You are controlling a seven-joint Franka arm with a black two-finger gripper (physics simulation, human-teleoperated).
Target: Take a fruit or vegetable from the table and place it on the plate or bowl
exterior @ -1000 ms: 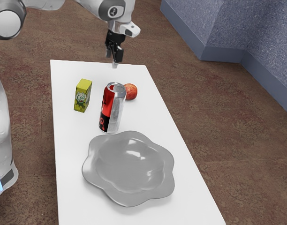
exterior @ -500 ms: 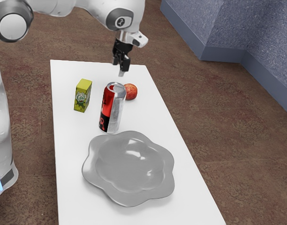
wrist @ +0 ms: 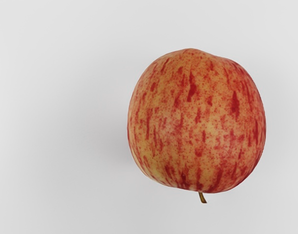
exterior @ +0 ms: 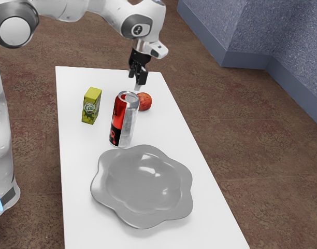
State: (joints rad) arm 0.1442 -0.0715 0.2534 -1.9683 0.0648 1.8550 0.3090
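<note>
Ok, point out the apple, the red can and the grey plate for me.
apple [exterior: 145, 101]: exterior view, middle of its visible red skin.
red can [exterior: 121, 120]: exterior view, middle of its body.
grey plate [exterior: 143, 184]: exterior view, bare centre of its dish.

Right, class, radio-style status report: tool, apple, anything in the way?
Tool hovering above apple, no contact. Apple on table, not yet on plate. Red can close beside it, may crowd grasp.
</note>
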